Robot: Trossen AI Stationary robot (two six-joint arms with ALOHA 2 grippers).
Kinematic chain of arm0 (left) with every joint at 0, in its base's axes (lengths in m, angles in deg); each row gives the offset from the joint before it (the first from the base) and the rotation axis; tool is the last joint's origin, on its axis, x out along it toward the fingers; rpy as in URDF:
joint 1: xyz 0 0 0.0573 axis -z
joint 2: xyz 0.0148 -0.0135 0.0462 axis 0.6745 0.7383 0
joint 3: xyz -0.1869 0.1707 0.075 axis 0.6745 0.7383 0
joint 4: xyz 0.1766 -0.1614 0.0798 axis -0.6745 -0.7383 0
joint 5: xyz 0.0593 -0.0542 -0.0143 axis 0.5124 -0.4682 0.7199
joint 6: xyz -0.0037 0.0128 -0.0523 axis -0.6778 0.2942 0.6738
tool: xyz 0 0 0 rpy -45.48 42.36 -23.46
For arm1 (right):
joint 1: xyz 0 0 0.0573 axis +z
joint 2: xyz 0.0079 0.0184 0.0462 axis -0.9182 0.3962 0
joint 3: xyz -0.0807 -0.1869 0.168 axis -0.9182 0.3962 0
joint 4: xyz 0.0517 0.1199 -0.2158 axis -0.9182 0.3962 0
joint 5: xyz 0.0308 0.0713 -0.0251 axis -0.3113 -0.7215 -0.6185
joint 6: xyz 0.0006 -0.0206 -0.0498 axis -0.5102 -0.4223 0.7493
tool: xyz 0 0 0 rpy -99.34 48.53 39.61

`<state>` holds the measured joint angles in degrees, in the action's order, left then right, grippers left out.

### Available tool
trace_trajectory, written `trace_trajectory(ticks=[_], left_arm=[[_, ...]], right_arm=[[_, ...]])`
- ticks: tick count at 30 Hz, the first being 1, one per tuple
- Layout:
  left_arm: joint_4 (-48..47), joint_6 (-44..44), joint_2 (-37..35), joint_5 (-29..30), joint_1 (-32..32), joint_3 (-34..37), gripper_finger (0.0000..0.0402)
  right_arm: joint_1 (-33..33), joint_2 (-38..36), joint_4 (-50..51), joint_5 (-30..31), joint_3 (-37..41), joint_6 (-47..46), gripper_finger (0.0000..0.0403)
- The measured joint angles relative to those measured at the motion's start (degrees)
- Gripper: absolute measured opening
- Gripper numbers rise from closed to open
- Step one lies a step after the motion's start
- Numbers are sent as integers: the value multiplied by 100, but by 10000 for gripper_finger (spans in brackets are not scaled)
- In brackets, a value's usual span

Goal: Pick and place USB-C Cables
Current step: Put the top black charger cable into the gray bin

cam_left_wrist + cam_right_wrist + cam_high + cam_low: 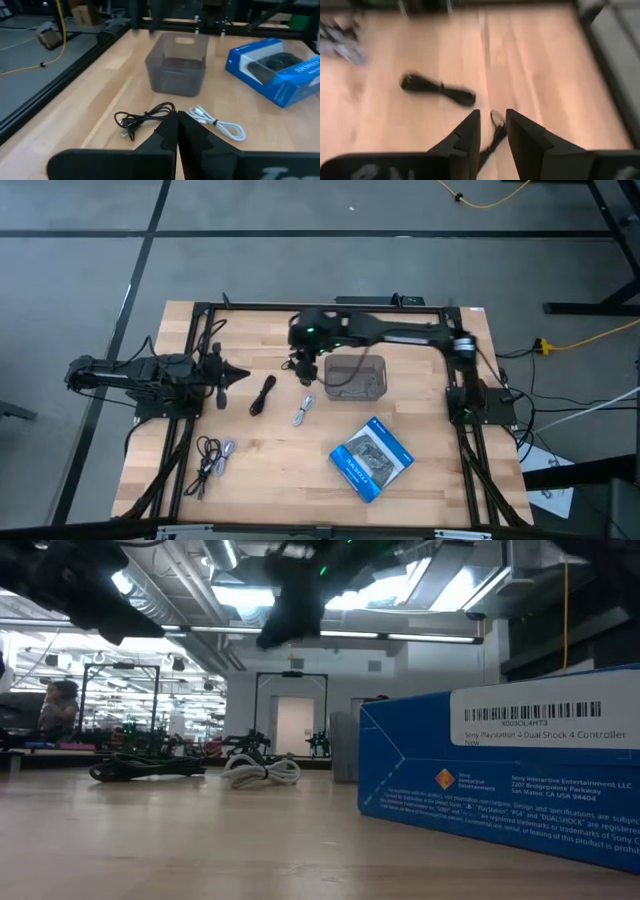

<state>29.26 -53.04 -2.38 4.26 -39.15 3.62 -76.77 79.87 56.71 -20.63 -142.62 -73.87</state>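
Light wood tabletop (420, 490) over grey floor, black cable (262, 394), white cable (304, 410), third bundle (213, 455) scattered left of bin (355, 377), blue box (371, 458) nearby, right gripper (492, 131) slightly parted over a thin black cable, left gripper (177, 131) closed, parked left.

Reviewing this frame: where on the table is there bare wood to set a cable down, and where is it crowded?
Free: the near strip between the cable bundle and the blue packet, and the far left corner of the table. Crowded: the middle, where the black cable, white cable, grey bin and right gripper cluster. The left gripper waits at left.
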Motion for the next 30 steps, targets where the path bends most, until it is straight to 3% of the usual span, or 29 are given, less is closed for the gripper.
trace_trajectory(ticks=[9, 30], left_arm=[[-47, 41, 4, 84, 0, 0, 0], [-111, 48, 4, 86, 0, 0, 0]], right_arm=[[-27, 1318, 354, 31, -650, -462, 97], [-197, 1913, 746, -249, -663, -525, 97]])
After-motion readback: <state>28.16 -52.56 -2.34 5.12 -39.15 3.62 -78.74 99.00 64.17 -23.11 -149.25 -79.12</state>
